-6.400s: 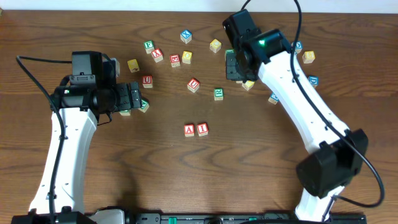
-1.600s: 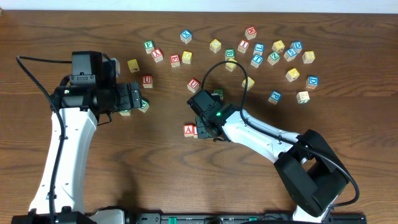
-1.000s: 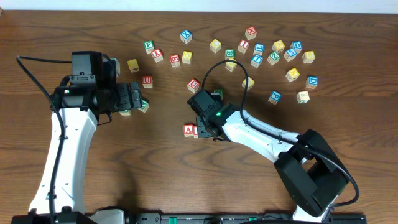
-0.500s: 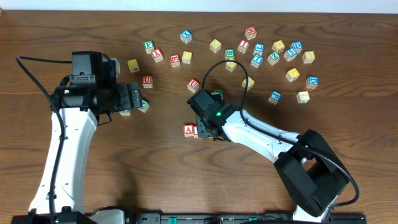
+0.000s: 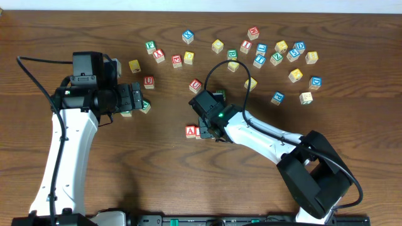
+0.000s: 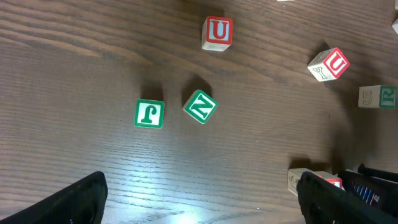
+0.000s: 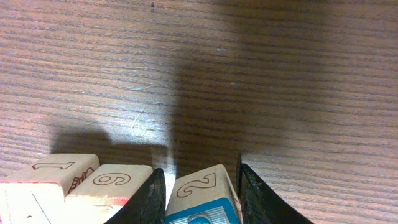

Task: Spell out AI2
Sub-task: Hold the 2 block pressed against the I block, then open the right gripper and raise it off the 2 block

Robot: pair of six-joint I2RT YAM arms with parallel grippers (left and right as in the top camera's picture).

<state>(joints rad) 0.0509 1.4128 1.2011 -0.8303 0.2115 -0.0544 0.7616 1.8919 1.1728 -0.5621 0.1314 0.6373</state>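
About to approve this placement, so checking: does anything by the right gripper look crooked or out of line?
Slightly. The 2 cube, loose between the right gripper's fingers, looks turned against the two neighbouring cubes beside it: its top edge slants while theirs run level. Nothing else stands out.

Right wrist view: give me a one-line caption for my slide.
Right end effector part open around the 2 block, beside two other blocks on the wooden table.
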